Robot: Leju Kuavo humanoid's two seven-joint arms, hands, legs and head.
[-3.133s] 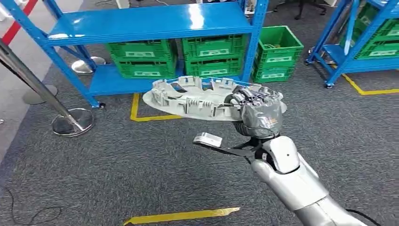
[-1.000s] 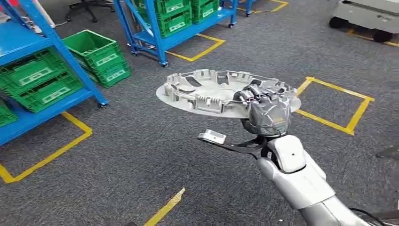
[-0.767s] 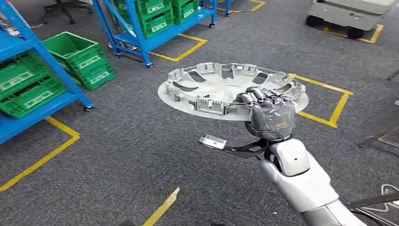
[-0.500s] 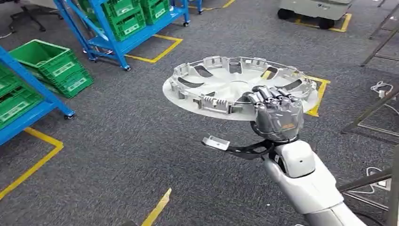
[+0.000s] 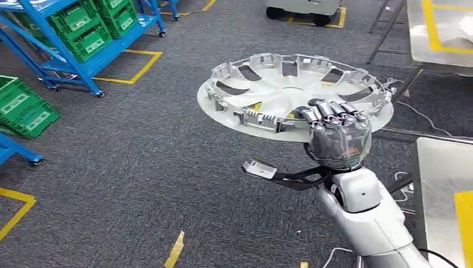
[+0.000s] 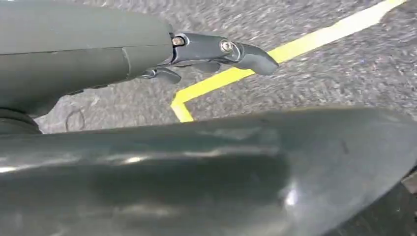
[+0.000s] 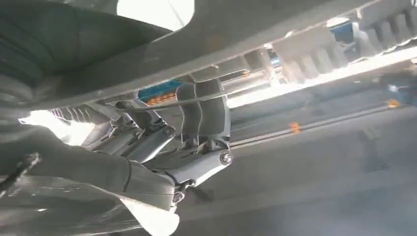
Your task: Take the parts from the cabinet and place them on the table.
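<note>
While the right hand carries the hubcap out in front of the robot, above the grey carpet, its fingers are curled over the near rim, clamping the edge from above with the palm beneath. The right wrist view shows the same grip from below: fingers hooked around the ribbed inner edge of the cover. The disc rides roughly level, inner face up, with its ring of clips and cut-out windows showing.

A metal tabletop with a yellow marking lies to the right, just beside the arm, and a second one stands farther off at the upper right. The hubcap is over neither yet, so the placing step appears not to be done.

As a thin plastic moulding it is probably light and fairly stiff, though held at one edge it will likely lever against the fingers and may sag or tip. The small clips look the most breakable parts, and the smooth outer face would be slippery; the rim is the sensible place to grip.

The left hand hangs over the carpet near a yellow floor line; whether its fingers are apart or together I cannot tell.
</note>
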